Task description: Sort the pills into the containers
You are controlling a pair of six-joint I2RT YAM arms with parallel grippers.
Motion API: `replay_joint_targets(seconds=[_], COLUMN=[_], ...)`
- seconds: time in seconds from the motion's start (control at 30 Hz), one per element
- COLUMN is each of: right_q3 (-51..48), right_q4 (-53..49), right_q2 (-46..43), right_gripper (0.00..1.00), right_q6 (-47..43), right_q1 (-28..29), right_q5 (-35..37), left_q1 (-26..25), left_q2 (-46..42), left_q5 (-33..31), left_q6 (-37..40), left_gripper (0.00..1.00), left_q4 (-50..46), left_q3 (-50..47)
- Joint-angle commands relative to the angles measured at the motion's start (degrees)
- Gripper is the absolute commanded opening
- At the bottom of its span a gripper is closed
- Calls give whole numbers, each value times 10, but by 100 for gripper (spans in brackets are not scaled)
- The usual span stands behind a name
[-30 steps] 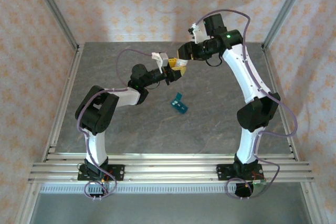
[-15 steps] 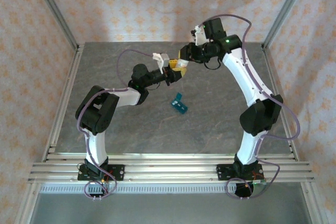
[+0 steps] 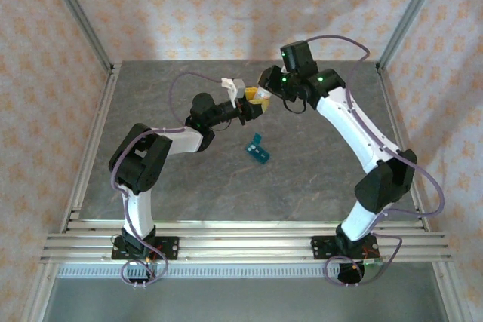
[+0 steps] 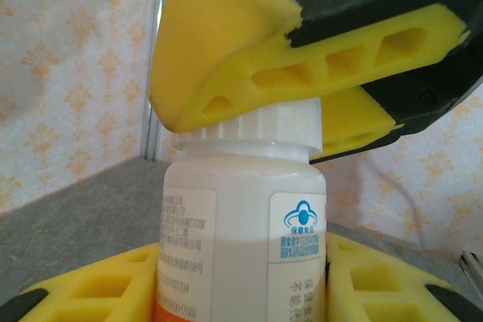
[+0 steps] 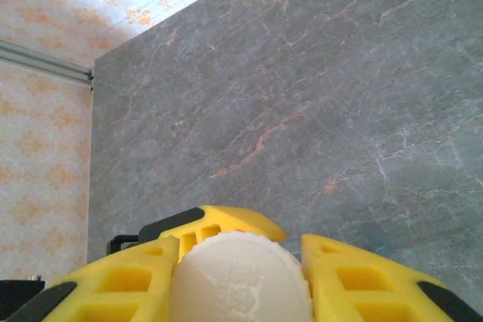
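My left gripper [image 3: 252, 105] is shut on a white pill bottle [image 4: 241, 224], which stands upright between its yellow fingers [image 4: 98, 288] above the far middle of the table. From above, my right gripper [image 3: 263, 93] is shut on the bottle's ribbed white cap [image 5: 241, 280], with a yellow finger [image 5: 124, 280] on each side. In the left wrist view those right fingers [image 4: 249, 65] clamp the cap [image 4: 256, 127]. The teal pill box [image 3: 259, 150], the containers, lies on the table in front of both grippers, apart from them. The pills are out of view.
The grey marbled table [image 3: 189, 179] is fenced by metal posts [image 3: 75, 13] and patterned walls. The right arm's elbow [image 3: 389, 179] stands at the right side. A purple cable [image 3: 177, 84] loops above the left arm.
My right gripper has turned at the bottle's top and shut on the cap, and its elbow has swung right. The left gripper has kept the bottle still.
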Motion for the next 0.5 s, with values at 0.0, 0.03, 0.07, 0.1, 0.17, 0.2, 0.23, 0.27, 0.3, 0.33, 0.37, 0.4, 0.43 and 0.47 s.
replay_joint_targets(seconds=[0.0, 0.03, 0.07, 0.1, 0.17, 0.2, 0.23, 0.27, 0.3, 0.33, 0.37, 0.4, 0.43, 0.47], right_q3=[51, 61, 70, 82, 115, 133, 144, 151, 153, 151, 148, 145, 142, 138], right_q4=[-25, -27, -24, -28, -54, -74, -85, -95, -100, -98, -95, -95, -94, -90], right_q2=[16, 16, 14, 12, 16, 19, 21, 22, 22, 21, 20, 20, 21, 22], right_gripper=[49, 57, 64, 68, 73, 76, 77, 78, 79, 79, 79, 79, 78, 78], right_q6=[7, 0, -9, -17, -43, -60, -73, -89, -103, -119, -144, -164, -182, -206], right_q1=[-6, -12, -19, -26, -33, -35, -39, -44, -51, -57, -63, -71, -76, -81], right_q5=[0, -13, -33, -50, -64, -64, -64, -70, -78, -89, -105, -120, -137, -167], left_q1=[-1, -2, -1, -1, -1, -1, -1, 0, -1, -1, -1, -1, -1, 0], left_q2=[-27, -27, -28, -28, -28, -27, -26, -25, -24, -24, -25, -25, -25, -26], left_q5=[-16, -15, -17, -17, -16, -16, -15, -15, -13, -11, -10, -9, -8, -6], left_q6=[14, 16, 16, 17, 15, 13, 12, 10, 8, 8, 8, 7, 6, 4], left_gripper=[0, 0, 0, 0, 0, 0, 0, 0, 0, 0, 0, 0, 0, 0], left_q4=[62, 62, 62, 62, 62, 62, 62, 62, 62, 62, 62, 61, 62, 62], left_q3=[6, 5, 4, 3, 3, 4, 5, 6, 7, 8, 8, 8, 8, 8])
